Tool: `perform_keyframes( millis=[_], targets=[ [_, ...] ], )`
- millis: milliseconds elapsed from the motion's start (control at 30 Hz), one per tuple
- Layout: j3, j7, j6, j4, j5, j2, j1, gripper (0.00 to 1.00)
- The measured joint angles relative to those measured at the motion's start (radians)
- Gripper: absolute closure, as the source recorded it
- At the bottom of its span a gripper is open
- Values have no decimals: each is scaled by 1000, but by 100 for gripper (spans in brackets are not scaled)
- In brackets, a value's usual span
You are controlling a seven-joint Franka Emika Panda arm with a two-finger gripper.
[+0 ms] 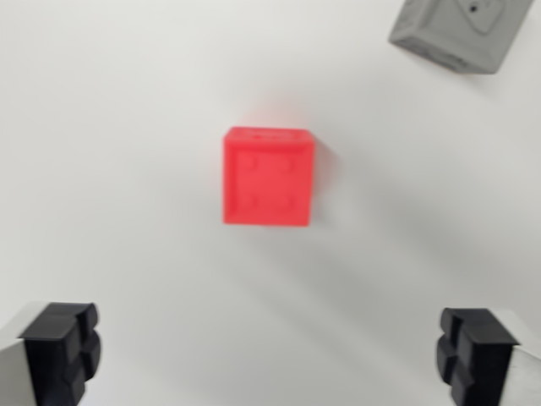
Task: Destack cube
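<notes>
- Nearest the lens: two black rubber-padded fingers (59, 351) of the parallel gripper (269, 355), one at 7 o'clock and one at 5 o'clock, spread wide apart with nothing between them.
- Small red plastic cube (268, 176) with faint stud marks on its top face sits just above frame centre on the plain white table (127, 127), well clear of both pads.
- Grey plastic block (461, 32) with a recessed face is at 1 o'clock, cut off by the frame edge, tilted relative to the red cube and well apart from it.
- Picture is soft, so I can't tell whether the red cube rests on another cube beneath it or directly on the table; from overhead only the top face and a sliver of the upper side show.
- Judgement: the wide finger spread and the cube roughly centred on the gap read as the gripper backing away above it after release.
- Next move likely calls for rising further away from the cube, fingers still open.
- Risk: the cube lies toward 12 o'clock of the finger line, so the pads could catch an edge.
</notes>
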Motion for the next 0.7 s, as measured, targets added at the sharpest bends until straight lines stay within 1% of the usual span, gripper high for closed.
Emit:
perform_keyframes(
  millis=[300, 700],
  targets=[
    [0, -1, -127, 41, 1, -87, 0, 0],
    [-1, -2, -242, 91, 1, -150, 0, 0]
  ],
)
